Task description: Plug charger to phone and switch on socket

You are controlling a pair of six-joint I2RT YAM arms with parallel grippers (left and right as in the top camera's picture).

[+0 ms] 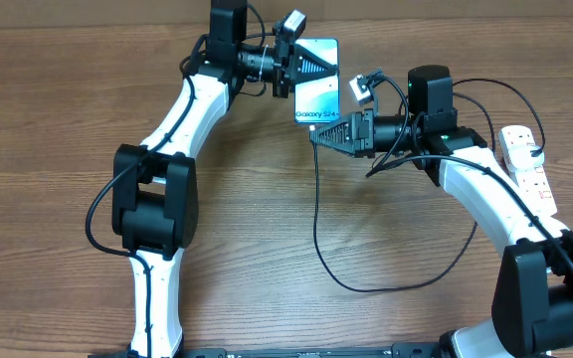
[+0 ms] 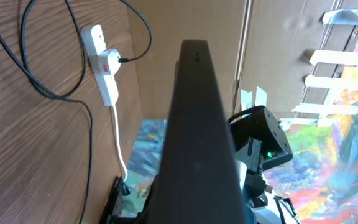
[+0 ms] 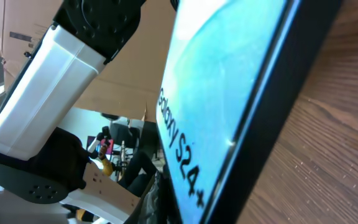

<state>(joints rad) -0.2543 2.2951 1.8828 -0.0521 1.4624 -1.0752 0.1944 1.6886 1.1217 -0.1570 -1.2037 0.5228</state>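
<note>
The phone point(image 1: 318, 88) shows its light blue screen with "Galaxy S24+" text at the back middle of the table. My left gripper point(image 1: 296, 68) is shut on its upper left edge, and the left wrist view shows the phone point(image 2: 197, 124) edge-on as a dark slab. My right gripper point(image 1: 316, 133) is shut at the phone's lower edge, with the black charger point(image 1: 318, 214) cable hanging from its tip and looping across the table. The plug tip is just visible. The screen point(image 3: 222, 93) fills the middle of the right wrist view. The white socket point(image 1: 525, 164) lies at the right edge, and its red switch point(image 2: 108, 63) shows.
The socket's thick white cord point(image 2: 120, 143) runs off the table's edge. The charger loop point(image 1: 406, 283) lies on the wood between the two arms. My left arm's white link point(image 3: 48, 93) stands to the left of the phone. A cardboard wall point(image 1: 88, 12) borders the back.
</note>
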